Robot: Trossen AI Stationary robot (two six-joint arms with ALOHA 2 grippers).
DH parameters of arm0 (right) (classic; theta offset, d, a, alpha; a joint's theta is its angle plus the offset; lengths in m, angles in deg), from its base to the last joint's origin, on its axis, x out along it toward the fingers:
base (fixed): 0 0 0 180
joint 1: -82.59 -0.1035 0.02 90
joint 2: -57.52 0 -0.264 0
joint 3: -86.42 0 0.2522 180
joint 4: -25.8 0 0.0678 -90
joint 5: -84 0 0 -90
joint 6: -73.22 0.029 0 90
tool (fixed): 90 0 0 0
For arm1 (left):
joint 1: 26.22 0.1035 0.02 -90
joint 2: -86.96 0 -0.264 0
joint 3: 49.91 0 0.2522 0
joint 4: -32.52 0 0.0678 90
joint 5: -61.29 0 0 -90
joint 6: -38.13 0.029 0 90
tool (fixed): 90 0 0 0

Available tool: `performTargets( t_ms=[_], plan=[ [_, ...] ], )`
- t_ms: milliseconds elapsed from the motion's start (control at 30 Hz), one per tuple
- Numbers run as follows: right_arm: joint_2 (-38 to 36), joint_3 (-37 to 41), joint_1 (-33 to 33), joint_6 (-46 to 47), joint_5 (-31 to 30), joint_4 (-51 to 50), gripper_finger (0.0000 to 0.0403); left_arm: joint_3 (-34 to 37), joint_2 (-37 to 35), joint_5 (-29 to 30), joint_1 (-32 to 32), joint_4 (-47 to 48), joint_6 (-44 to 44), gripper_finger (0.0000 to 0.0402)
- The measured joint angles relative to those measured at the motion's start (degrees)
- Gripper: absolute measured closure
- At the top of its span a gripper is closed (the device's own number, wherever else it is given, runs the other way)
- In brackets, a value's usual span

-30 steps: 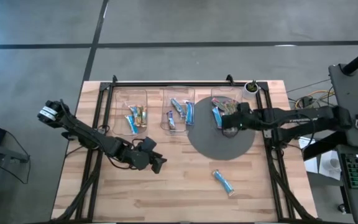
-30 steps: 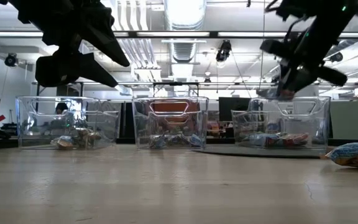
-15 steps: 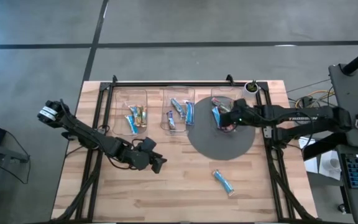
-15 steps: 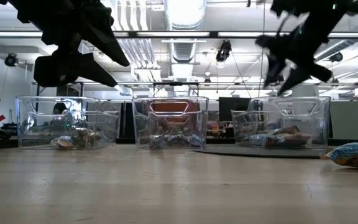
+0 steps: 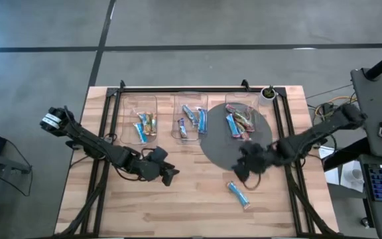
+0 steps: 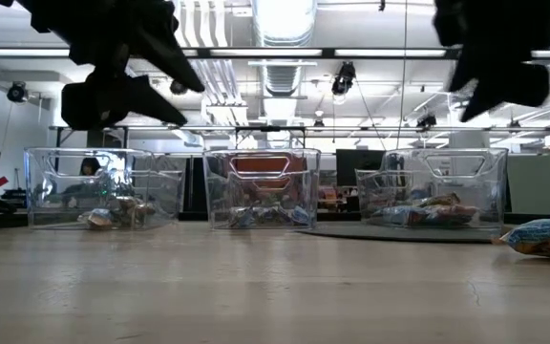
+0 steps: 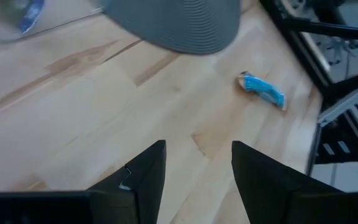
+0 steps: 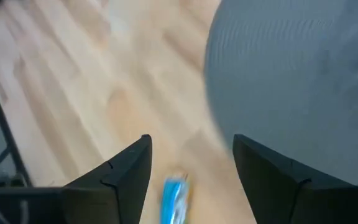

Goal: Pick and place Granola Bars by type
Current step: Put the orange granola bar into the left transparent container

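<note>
A: How is the right gripper (image 5: pixel 244 171) placed?

B: It is seen at the 6 o'clock edge of the grey mat (image 5: pixel 224 154), above the table (image 5: pixel 191 206). Its fingers (image 8: pixel 126 171) are about half open and nothing is held between them.

A: And the left gripper (image 5: pixel 170 174)?

B: It is parked at about 9 o'clock from the mat, over bare wood. Its fingers (image 7: pixel 145 174) are also parted, with nothing gripped.

A: Where are the bars found?

B: One blue bar (image 5: pixel 239 194) is left loose on the wood, at 6 o'clock from the mat and just beyond the right gripper. The rest are kept in three clear bins along the far edge: the left bin (image 5: pixel 140 106) is seen with blue and tan bars, the middle bin (image 5: pixel 190 103) with mostly blue ones, and the right bin (image 5: pixel 241 103), set on the mat at 12 o'clock, with a blue bar beside tan and red ones.
</note>
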State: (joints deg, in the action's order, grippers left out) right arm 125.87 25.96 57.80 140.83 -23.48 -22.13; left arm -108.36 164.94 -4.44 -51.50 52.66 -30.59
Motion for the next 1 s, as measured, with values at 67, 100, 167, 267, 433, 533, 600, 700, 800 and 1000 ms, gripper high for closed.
performTargets(
  t_ms=[67, 100, 167, 267, 433, 533, 600, 700, 800, 1000],
  plan=[
    [2.2, 0.1, -3.8, 4.7, 0.0, -0.1, 0.0188, 0.0, 0.0, -0.3, 0.2, -2.0, 2.0, 0.0236],
    [3.3, 0.1, -5.6, 7.1, 0.0, -0.1, 0.0188, 0.0, 0.0, -1.2, 0.6, -3.4, 4.3, 0.0236],
    [5.2, 0.1, -9.0, 11.7, 0.0, -0.1, 0.0188, 0.0, 0.0, -3.8, 1.8, -6.0, 10.1, 0.0236],
    [7.5, 0.1, -13.8, 18.4, -0.2, -0.2, 0.0188, -0.3, 0.8, -8.5, 4.1, -9.1, 18.5, 0.0236],
    [9.6, 0.0, -21.4, 30.7, -0.6, -4.0, 0.0188, -5.0, 4.3, -13.7, 7.9, -9.8, 26.8, 0.0236],
    [10.2, -0.4, -25.8, 38.5, -0.6, -8.8, 0.0188, -10.0, 9.4, -17.2, 9.7, -10.0, 32.2, 0.0236],
    [10.6, -0.8, -28.0, 42.7, -0.6, -11.1, 0.0188, -13.8, 13.3, -19.4, 10.1, -9.7, 37.6, 0.0236],
    [10.6, -0.8, -30.6, 47.5, -0.6, -13.5, 0.0188, -20.9, 20.5, -23.3, 10.2, -9.6, 46.8, 0.0236],
    [10.5, -0.8, -32.4, 49.8, -0.6, -14.1, 0.0188, -28.5, 27.0, -28.8, 11.1, -8.3, 52.3, 0.0236],
    [10.3, -0.8, -34.7, 50.5, -0.2, -14.1, 0.0188, -41.4, 35.8, -38.7, 14.6, -3.0, 58.6, 0.0236]
  ],
)
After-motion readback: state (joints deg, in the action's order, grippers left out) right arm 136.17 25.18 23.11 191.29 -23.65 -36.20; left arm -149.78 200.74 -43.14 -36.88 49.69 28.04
